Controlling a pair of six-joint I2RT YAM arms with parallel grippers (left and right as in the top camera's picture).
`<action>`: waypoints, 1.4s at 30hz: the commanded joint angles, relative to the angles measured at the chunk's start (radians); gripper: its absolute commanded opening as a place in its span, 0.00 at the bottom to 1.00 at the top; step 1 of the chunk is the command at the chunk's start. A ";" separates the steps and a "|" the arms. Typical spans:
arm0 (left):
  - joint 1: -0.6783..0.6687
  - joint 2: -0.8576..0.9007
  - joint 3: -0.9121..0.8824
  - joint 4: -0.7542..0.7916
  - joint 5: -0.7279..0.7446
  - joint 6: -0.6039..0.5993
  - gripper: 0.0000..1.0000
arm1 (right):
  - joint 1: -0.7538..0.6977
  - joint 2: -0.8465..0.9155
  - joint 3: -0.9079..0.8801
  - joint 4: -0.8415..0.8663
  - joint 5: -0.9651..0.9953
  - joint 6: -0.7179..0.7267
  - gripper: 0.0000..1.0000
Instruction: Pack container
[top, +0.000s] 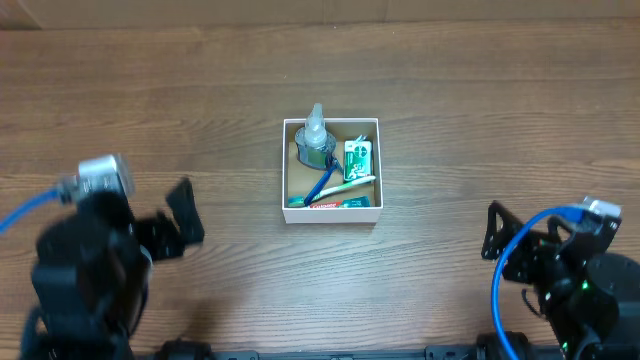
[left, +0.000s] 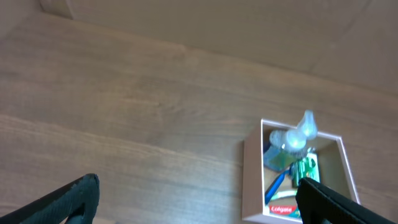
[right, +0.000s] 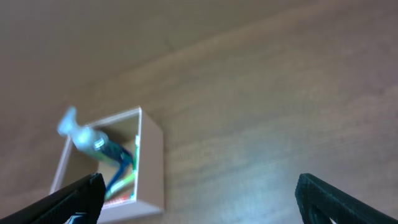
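The container (top: 290, 170), a small white-walled box with a brown inside, stands at the table's middle. It holds a clear bottle (top: 316, 140), a green packet (top: 357, 160), a blue toothbrush (top: 322, 187) and a red-labelled tube (top: 335, 203). It also shows in the left wrist view (left: 252, 174) and the right wrist view (right: 152, 162). My left gripper (top: 180, 222) is open and empty at the front left, well apart from the box. My right gripper (top: 492, 232) is open and empty at the front right.
The wooden table (top: 480, 110) stretches around the box on all sides. A blue cable (top: 30, 205) runs from the left arm, and another loops on the right arm (top: 520, 240).
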 joint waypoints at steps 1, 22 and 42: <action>0.004 -0.117 -0.148 0.011 0.011 0.010 1.00 | 0.004 -0.018 -0.019 -0.040 0.017 0.004 1.00; 0.004 -0.131 -0.260 -0.099 0.011 0.012 1.00 | 0.003 -0.017 -0.019 -0.075 0.017 0.003 1.00; 0.004 -0.131 -0.260 -0.099 0.011 0.012 1.00 | 0.005 -0.426 -0.169 -0.058 0.042 -0.004 1.00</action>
